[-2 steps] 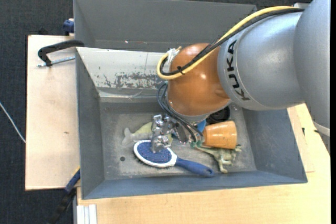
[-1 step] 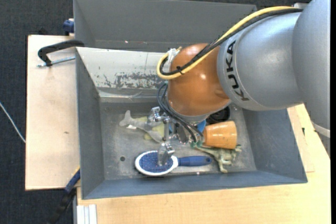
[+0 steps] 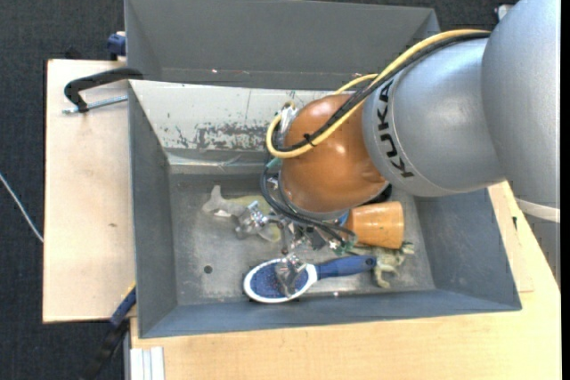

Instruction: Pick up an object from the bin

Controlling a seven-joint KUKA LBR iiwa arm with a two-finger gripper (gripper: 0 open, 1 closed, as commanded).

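Jaws unreadable, apart or together cannot tell; gripper [image 3: 289, 270] sits low on the white-rimmed blue oval plastic brush [image 3: 265, 282] at the near edge of the grey metal bin [image 3: 147, 218], orange plastic cup [image 3: 378, 225] near; nothing lifted, so grasp and raise remain.

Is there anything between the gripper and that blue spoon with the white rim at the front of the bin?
Nothing visible stands between them. The gripper is down at the head of the blue spoon. The orange cup and the pale figure lie farther back, off to either side.
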